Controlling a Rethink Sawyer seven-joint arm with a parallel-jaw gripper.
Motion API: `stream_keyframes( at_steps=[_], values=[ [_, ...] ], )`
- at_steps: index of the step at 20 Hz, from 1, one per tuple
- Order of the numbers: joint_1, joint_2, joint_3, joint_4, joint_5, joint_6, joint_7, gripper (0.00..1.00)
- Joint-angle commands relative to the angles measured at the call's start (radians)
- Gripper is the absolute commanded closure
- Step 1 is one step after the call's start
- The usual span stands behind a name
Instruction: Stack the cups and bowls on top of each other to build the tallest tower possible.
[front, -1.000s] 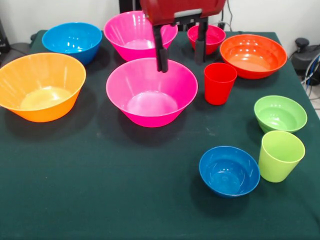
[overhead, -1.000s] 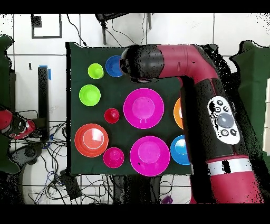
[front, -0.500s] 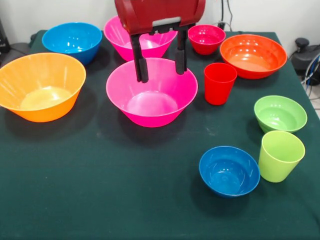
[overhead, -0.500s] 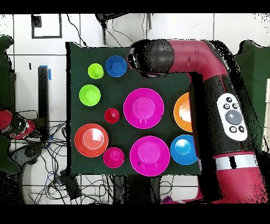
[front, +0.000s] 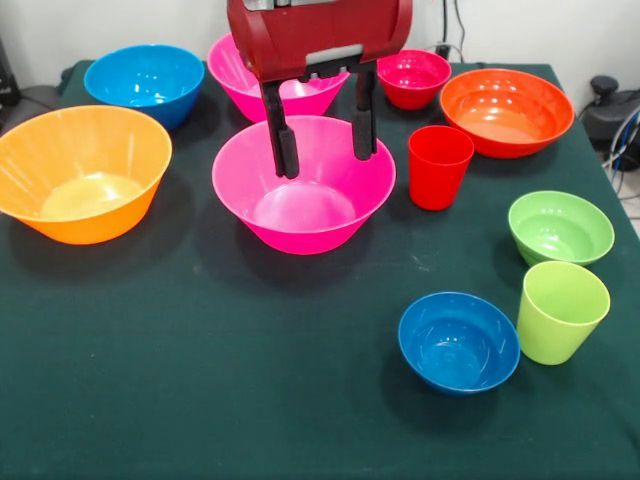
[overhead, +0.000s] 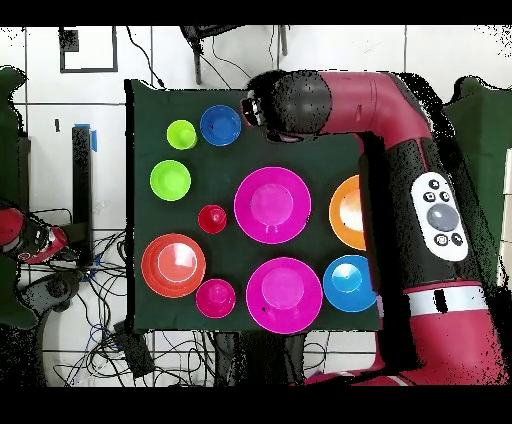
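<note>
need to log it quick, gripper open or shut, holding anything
Gripper: open, holding nothing, fingers apart above bare cloth beside the small blue bowl.

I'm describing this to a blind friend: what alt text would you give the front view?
A red robot gripper, fingers open, hangs in front of a big pink bowl on a dark green table. Nine more bright plastic pieces stand separately around it, including a red cup and a lime-green cup; nothing is stacked.

two cups (front: 440, 166), eight bowls (front: 303, 183)
</note>
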Motion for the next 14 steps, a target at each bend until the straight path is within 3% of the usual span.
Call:
stream_keyframes(
  at_steps=[1, 14],
  values=[
    [0.007, 0.036, 0.040, -0.007, -0.071, 0.099, -0.304, 0.00],
    [0.015, 0.040, 0.072, 0.028, -0.061, 0.045, -0.255, 0.00]
  ],
)
